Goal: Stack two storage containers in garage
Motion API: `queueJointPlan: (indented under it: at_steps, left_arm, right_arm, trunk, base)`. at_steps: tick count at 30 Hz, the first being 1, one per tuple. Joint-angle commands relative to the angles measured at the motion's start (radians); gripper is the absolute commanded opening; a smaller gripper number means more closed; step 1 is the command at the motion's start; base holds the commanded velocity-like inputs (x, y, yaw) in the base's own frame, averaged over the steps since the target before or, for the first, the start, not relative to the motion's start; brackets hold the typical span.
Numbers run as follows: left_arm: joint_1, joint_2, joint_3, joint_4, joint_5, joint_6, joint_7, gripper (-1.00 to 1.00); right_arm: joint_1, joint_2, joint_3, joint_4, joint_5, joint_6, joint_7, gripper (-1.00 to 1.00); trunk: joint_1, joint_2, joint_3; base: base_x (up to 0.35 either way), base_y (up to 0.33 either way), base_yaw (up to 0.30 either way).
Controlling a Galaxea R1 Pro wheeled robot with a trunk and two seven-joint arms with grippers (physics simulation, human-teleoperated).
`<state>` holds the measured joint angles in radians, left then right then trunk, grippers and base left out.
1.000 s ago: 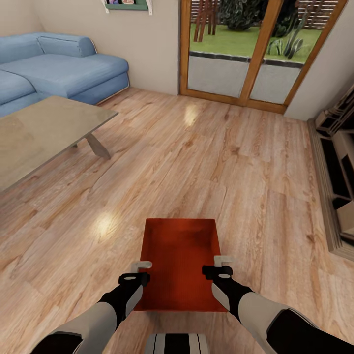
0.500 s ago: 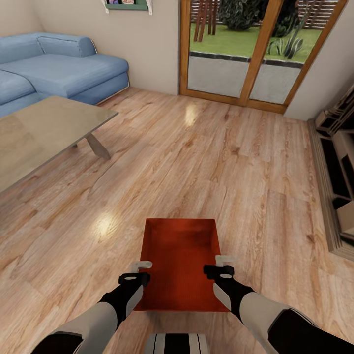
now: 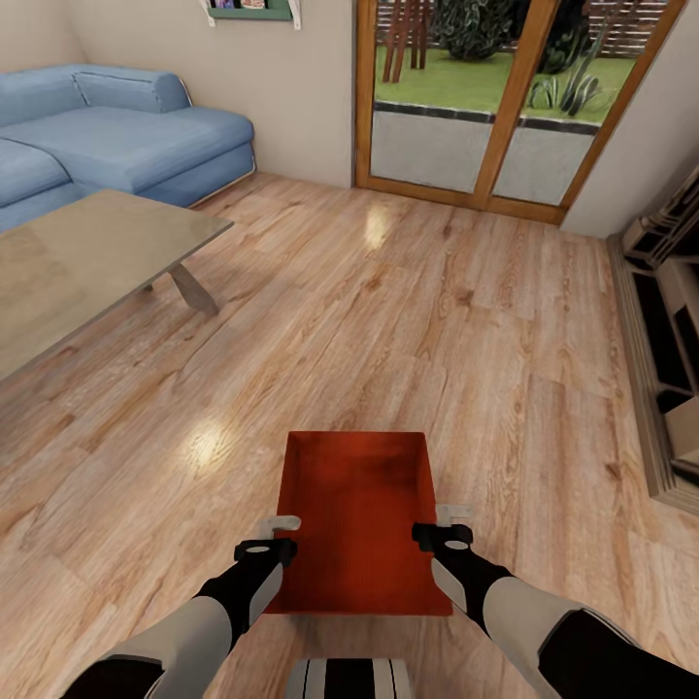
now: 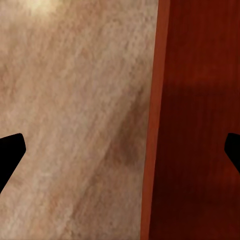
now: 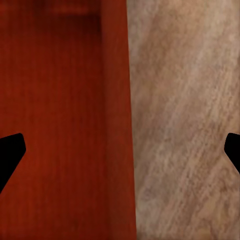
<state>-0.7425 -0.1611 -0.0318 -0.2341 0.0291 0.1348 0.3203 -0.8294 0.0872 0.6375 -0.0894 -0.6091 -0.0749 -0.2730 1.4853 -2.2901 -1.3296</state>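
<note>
You are at the very first step: taking hold of one storage container (image 3: 357, 519), which sits open side up on the light wood-plank floor (image 3: 408, 320) of the living room, right in front of your base and well apart from the pale coffee table (image 3: 87, 267) and the blue sofa (image 3: 116, 136) beyond it. I see just one orange-red box here. Your left gripper (image 3: 274, 537) hangs over the container's left long wall; in the left wrist view that wall (image 4: 152, 130) runs between the two dark fingertips (image 4: 10, 150), one over bare floor and one over the box's inside, so the jaws stand wide apart and hold nothing. Your right gripper (image 3: 449, 522) mirrors this at the container's right wall, and the right wrist view shows that wall (image 5: 120, 125) between its fingertips (image 5: 10, 152), likewise spread wide and empty. Nothing is gripped yet, and I cannot tell how high either pair of fingers sits above the rim. The next move, as I judge it, calls for lowering both arms evenly until each wall is well between the fingers, then closing both together. The walls are thin, so an off-centre pinch could tilt or slide the box; keep both wrists level before you lift and turn for the garage.
</note>
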Motion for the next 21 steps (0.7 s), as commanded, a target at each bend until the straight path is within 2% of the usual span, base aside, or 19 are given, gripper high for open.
queueJointPlan:
  at_steps: [1, 21]
  left_arm:
    - [0.000, 0.000, -0.004, -0.002, 0.003, 0.006, 0.004, 1.00]
    - [0.000, -0.003, -0.007, 0.001, 0.002, 0.005, -0.008, 1.00]
  right_arm:
    - [0.000, 0.000, 0.008, 0.000, -0.011, -0.004, -0.003, 1.00]
    - [0.000, -0.002, 0.010, 0.000, -0.008, -0.004, -0.001, 1.00]
  trunk:
    - [0.000, 0.000, -0.001]
    - [0.000, 0.000, -0.001]
  base:
    - [0.000, 0.000, 0.000]
    - [0.000, 0.000, 0.000]
